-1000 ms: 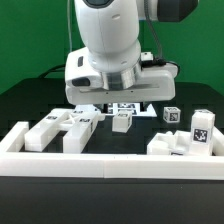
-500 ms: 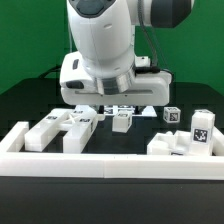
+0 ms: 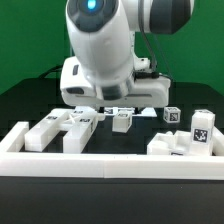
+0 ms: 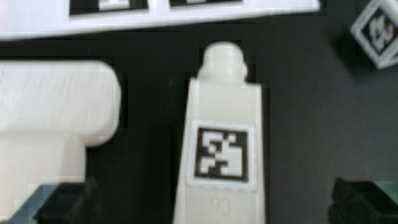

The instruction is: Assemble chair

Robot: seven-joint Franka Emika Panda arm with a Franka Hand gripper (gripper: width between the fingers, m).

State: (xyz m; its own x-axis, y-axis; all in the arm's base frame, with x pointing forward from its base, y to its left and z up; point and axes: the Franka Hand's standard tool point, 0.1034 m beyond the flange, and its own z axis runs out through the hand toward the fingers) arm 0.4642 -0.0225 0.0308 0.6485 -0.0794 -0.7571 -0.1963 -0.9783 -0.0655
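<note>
The tagged white chair leg [image 4: 217, 150], lying at the centre of the exterior view among loose parts [image 3: 60, 130], is now straddled by the wide-apart, empty fingers of the gripper [image 4: 205, 205], the arm having been shifted slightly leftward, so a grasp is judged near, though the fingertips are cropped and contact cannot be told.

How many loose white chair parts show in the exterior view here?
5 chair parts: one on the exterior view's left, one in the middle, three on its right. The arm may hide others.
</note>
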